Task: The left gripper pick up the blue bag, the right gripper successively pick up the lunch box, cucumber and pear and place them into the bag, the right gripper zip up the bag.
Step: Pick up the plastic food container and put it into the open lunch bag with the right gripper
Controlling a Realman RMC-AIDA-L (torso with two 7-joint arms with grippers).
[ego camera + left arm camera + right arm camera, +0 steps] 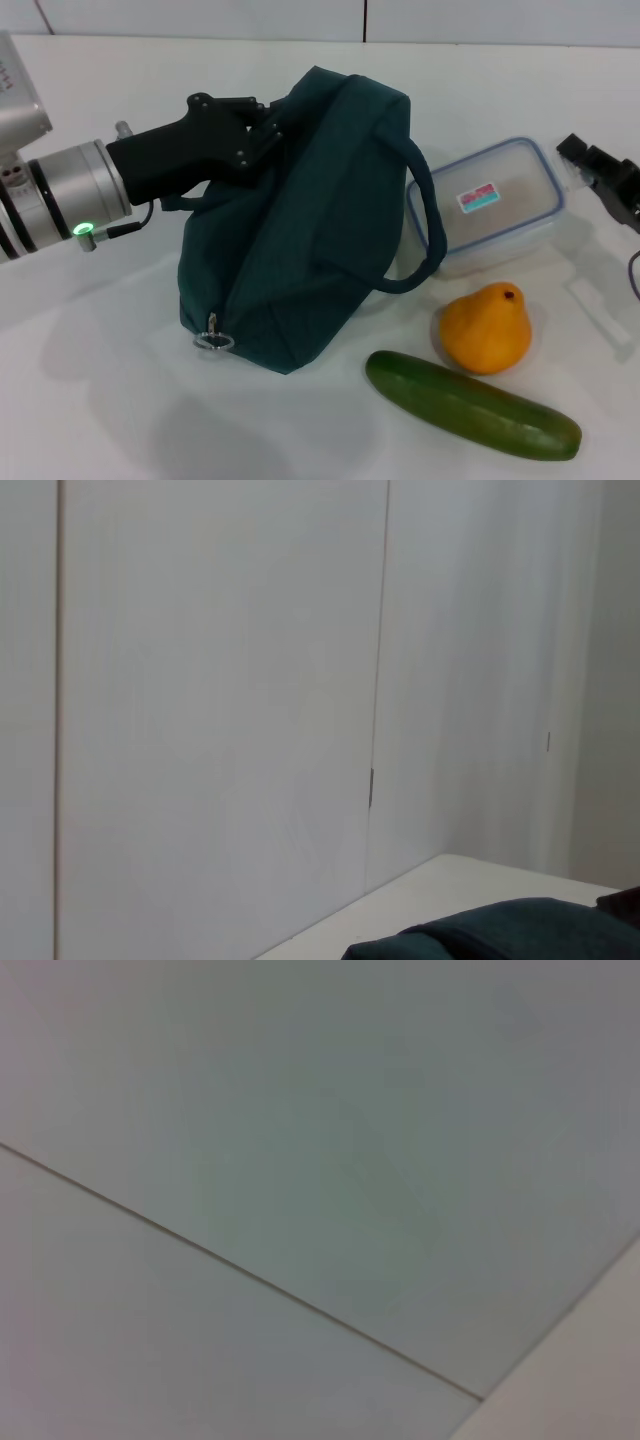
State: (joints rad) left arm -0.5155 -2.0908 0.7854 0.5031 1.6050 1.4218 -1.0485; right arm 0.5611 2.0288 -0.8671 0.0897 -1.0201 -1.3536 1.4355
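The blue bag stands on the white table, its top drawn up toward the left; its edge also shows in the left wrist view. My left gripper is shut on the bag's upper left edge. The zipper's ring pull hangs at the bag's near lower corner. The lunch box lies right of the bag, behind one loop handle. The pear and the cucumber lie in front of it. My right gripper is open just right of the lunch box.
A small patch of light and shadow lies on the table right of the pear. A white panelled wall runs behind the table. The right wrist view shows only wall panels and a bit of the table.
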